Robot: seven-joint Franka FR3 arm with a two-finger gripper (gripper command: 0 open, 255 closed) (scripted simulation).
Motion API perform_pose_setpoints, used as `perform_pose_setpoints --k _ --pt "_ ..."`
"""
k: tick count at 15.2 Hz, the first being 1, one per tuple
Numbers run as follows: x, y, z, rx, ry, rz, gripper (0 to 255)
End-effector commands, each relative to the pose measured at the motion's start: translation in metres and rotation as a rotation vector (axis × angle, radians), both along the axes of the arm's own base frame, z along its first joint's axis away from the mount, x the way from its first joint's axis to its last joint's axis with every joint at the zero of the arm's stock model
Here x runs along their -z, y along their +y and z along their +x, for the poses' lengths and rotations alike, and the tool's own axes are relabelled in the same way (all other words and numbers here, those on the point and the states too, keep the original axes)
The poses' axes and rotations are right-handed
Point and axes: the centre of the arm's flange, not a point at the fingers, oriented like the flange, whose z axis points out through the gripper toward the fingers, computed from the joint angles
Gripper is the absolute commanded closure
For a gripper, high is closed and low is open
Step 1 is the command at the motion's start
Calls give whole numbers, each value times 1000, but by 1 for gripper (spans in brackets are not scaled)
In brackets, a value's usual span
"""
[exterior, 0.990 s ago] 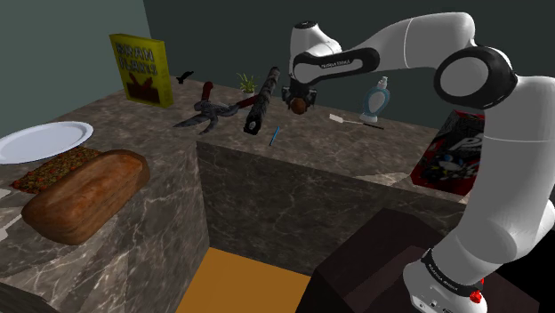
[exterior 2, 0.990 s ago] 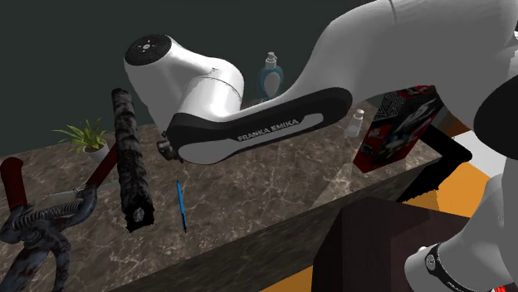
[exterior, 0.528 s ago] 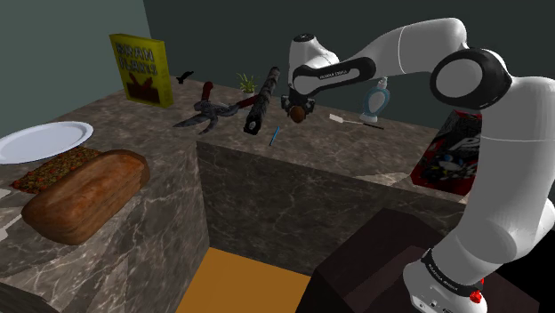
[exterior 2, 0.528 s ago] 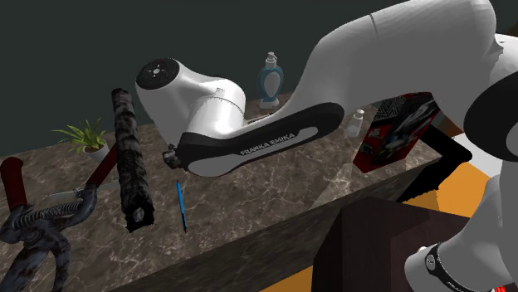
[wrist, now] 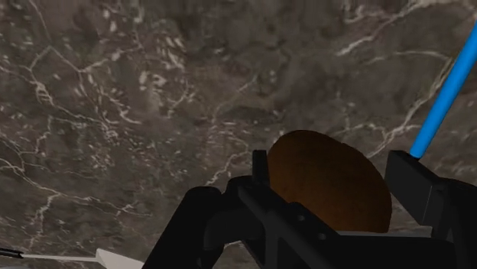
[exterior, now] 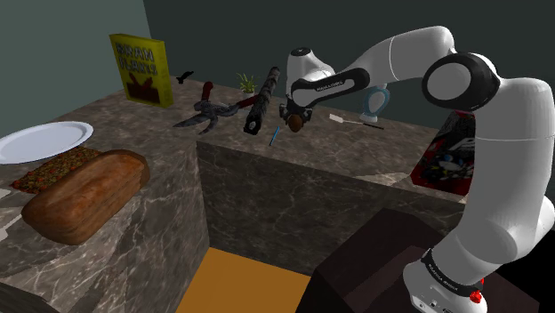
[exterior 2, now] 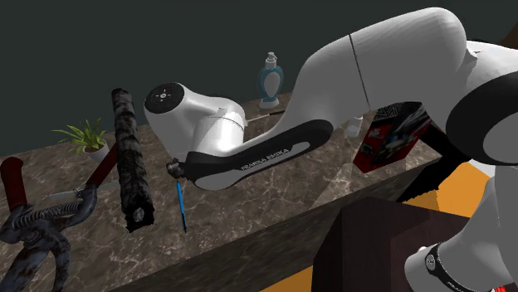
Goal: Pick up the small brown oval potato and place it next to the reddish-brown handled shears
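Observation:
A small brown oval potato sits clasped between the black fingers of my gripper. In the shoulder view the gripper hangs just above the dark marble counter, beside a blue pen. The shears with reddish-brown handles lie further toward that view's left, past a dark mottled rod. In the second exterior view the shears lie at the left edge, and the arm hides most of the hand. The blue pen lies close beside the held potato.
A small potted plant and a yellow box stand behind the shears. A blue-white bottle, a white brush and a red box lie toward the shoulder view's right. A bread loaf and white plate occupy the nearer counter.
The arm has carried the potato lower and toward the shoulder view's left, closer to the blue pen. The fingers stay shut on the potato.

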Motion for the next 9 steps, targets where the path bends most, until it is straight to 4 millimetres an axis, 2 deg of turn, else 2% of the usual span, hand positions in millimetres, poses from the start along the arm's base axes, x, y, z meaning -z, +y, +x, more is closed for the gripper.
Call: perform_pose_setpoints --k 1,2,9 --pt "10 -1 -1 0 0 0 255" --pt "18 -1 -1 0 0 0 255" --pt "18 -1 -1 0 0 0 255"
